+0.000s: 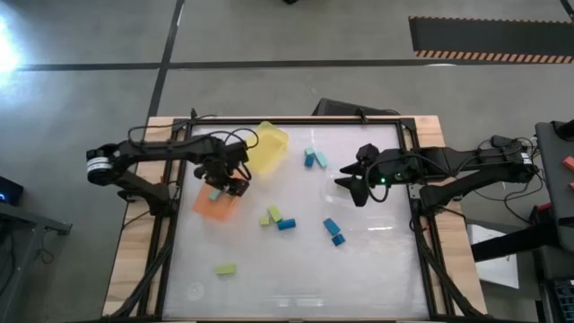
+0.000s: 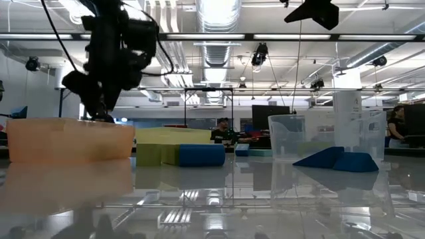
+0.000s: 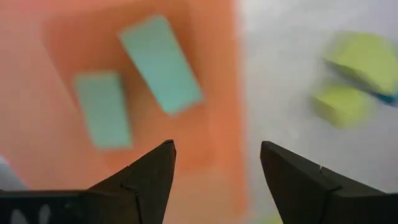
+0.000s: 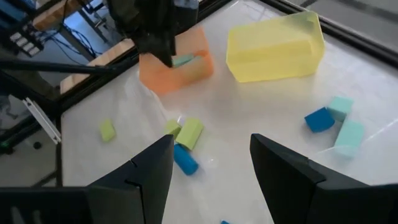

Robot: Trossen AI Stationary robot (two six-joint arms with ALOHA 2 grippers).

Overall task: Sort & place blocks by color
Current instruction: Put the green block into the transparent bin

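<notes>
We find two teal blocks [image 3: 160,64] lying in the orange bin [image 1: 215,205]; one green block lies in the clear bin, and the other blocks [image 1: 274,215] lie scattered on the table [image 1: 296,278]. They look light, rigid and smooth, best pinched across the short sides. The left gripper [image 3: 214,163] hovers over the bin, open and empty; the right gripper [image 4: 211,163] waits mid-table, open.

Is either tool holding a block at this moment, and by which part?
Nothing is held. The left tool is open over the orange bin, nothing between its fingers; the right tool is open and empty too.
</notes>
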